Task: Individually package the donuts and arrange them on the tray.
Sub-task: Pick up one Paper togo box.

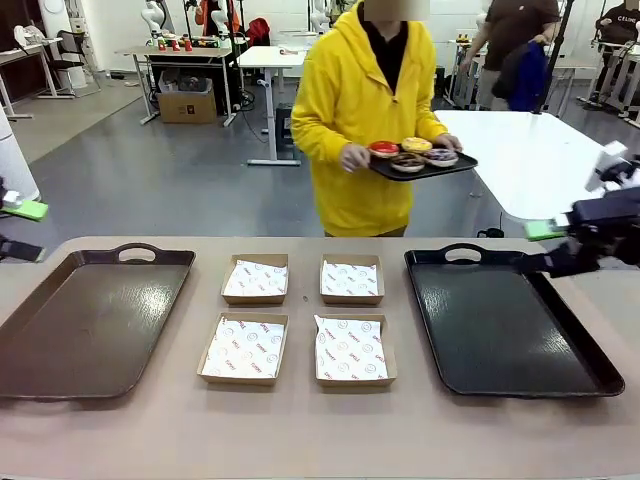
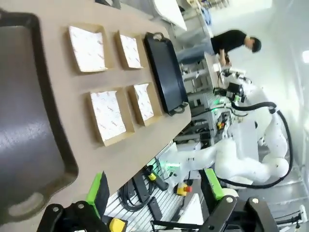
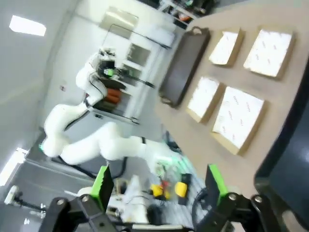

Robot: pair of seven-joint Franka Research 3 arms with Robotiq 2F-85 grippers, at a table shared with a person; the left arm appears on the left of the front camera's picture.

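Behind the table's far side, a person in a yellow hoodie holds a small black serving tray [image 1: 452,169] carrying the donuts: red-iced [image 1: 384,149], yellow-iced [image 1: 416,145], chocolate with crumbs [image 1: 407,162] and dark with sprinkles [image 1: 441,156]. My left gripper [image 1: 20,228] hangs open at the table's far left edge, above the table; its green pads [image 2: 99,191] stand wide apart with nothing between. My right gripper [image 1: 545,247] is open over the far right corner of the black tray [image 1: 510,330]; nothing sits between its pads [image 3: 103,181].
A brown tray [image 1: 90,320] lies at the table's left, the black tray at the right. Between them sit several shallow cardboard boxes lined with printed paper, such as one at the near left [image 1: 244,348] and one at the far right [image 1: 352,279]. More tables stand beyond.
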